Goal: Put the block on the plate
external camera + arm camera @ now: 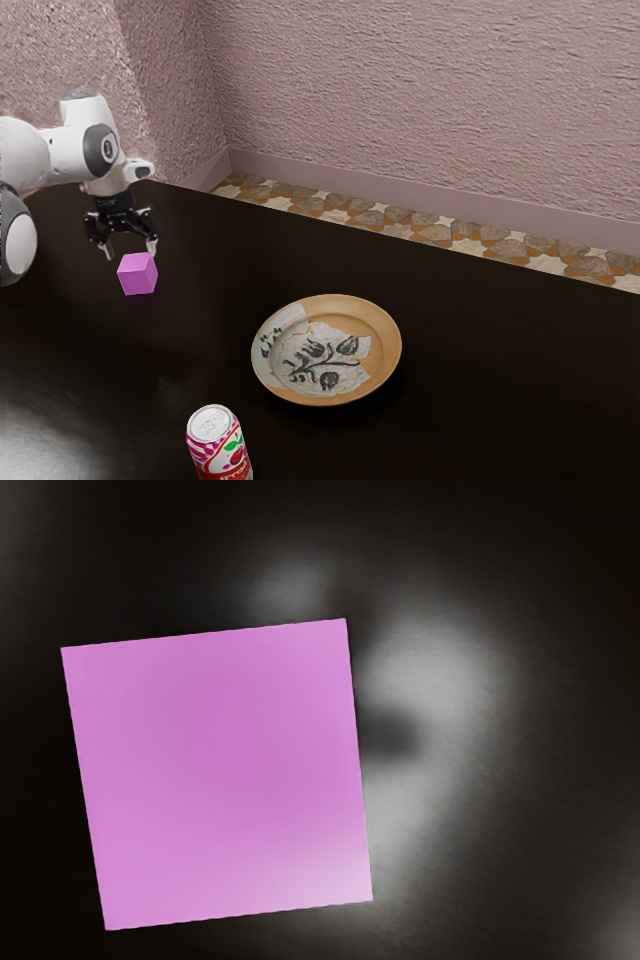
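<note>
The gripper [131,251] is open just above the block [137,274], which sits on the worktop [205,330] apart from the plate [383,345]; probably light and stiff, it should grip best by opposite sides
</note>
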`<state>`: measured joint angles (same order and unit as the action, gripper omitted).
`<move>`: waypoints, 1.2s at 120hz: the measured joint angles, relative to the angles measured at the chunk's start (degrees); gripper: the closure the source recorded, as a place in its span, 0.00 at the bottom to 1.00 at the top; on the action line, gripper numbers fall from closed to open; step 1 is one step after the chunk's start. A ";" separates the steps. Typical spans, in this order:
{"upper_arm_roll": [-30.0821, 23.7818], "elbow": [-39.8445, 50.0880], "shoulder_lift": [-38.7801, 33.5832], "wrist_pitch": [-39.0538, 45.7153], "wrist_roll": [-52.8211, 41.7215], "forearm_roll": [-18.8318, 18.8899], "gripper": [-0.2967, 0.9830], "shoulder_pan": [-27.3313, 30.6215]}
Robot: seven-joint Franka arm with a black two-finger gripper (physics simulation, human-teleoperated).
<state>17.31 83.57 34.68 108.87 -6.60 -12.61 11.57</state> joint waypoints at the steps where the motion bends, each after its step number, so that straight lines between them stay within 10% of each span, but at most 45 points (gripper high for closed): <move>1: -0.02 -0.02 0.13 0.05 0.04 -0.03 0.23 0.01; 88: -2.61 -2.17 6.68 4.28 1.85 -0.94 0.23 3.61; 144: -2.72 -3.12 7.54 5.28 2.21 -0.85 0.42 3.64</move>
<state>14.59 80.44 42.21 114.15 -4.39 -13.45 15.20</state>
